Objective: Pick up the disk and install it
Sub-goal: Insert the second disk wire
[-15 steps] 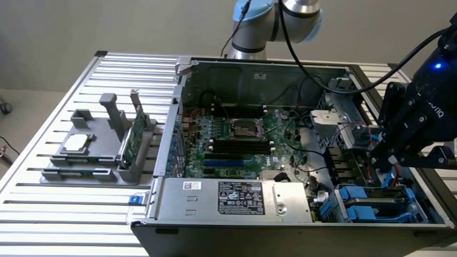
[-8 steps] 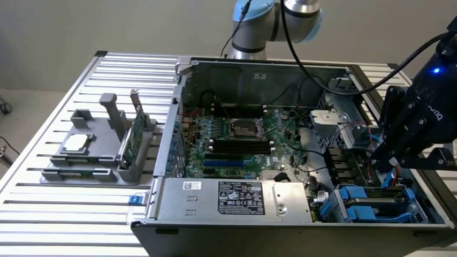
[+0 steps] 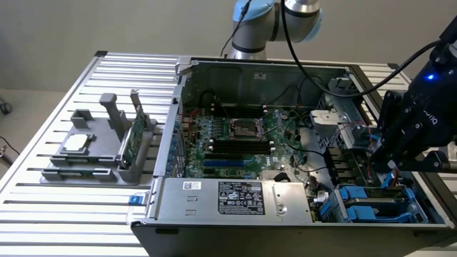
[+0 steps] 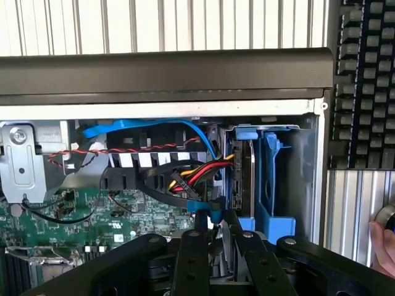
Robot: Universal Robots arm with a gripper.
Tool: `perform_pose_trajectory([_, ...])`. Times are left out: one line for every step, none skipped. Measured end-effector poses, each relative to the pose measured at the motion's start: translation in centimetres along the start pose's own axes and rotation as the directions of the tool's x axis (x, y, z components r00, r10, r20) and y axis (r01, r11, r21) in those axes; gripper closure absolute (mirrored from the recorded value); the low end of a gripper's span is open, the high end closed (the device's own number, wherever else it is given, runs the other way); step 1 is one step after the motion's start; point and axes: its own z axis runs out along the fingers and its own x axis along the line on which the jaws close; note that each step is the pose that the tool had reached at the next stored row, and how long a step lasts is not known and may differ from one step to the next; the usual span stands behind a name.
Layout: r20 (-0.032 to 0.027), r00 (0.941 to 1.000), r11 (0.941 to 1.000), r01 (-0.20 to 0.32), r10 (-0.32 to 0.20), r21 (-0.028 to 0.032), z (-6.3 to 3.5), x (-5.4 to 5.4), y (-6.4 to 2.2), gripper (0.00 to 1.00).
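The disk (image 4: 252,179) stands on edge inside its blue plastic carrier (image 4: 271,185), sitting in the drive bay at the corner of the open computer case. In the exterior view the blue carrier (image 3: 371,206) lies in the bay at the case's near right corner, with the dark disk face (image 3: 375,199) between its rails. My black gripper (image 3: 388,179) hangs just above that bay. In the wrist view the gripper (image 4: 221,227) is part open with nothing seen between its fingers (image 4: 192,259), a short way from the carrier.
The case holds a motherboard (image 3: 236,139), a power supply (image 3: 236,198) and loose red, yellow and blue cables (image 4: 185,179) beside the bay. A grey rack (image 3: 93,155) on the slatted table carries a square chip and a green card. A keyboard (image 4: 364,86) and a person's hand (image 4: 386,243) lie beyond the case wall.
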Motion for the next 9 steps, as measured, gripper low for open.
perform_pose_trajectory([0.002,1.0,1.0,0.0,0.0,-0.0001,0.07,0.06,0.03,0.75])
perform_pose_trajectory([0.0046,1.0,1.0,0.0,0.0,-0.0002,0.12,0.13,0.06,0.75])
perform_pose_trajectory([0.0069,1.0,1.0,0.0,0.0,-0.0003,0.16,0.18,0.08,0.83])
perform_pose_trajectory([0.0087,1.0,1.0,0.0,0.0,-0.0003,0.19,0.22,0.1,0.83])
perform_pose_trajectory([0.0102,0.9999,1.0,0.0,0.0,-0.0004,0.23,0.24,0.11,0.84])
perform_pose_trajectory([0.0109,0.9999,1.0,0.0,0.0,-0.0004,0.27,0.25,0.12,0.84])
perform_pose_trajectory([0.0114,0.9999,1.0,0.0,0.0,-0.0004,0.31,0.25,0.12,0.84])
perform_pose_trajectory([0.0115,0.9999,1.0,0.0,0.0,-0.0004,0.36,0.25,0.12,0.84])
perform_pose_trajectory([0.0116,0.9999,1.0,0.0,0.0,-0.0004,0.4,0.25,0.12,0.84])
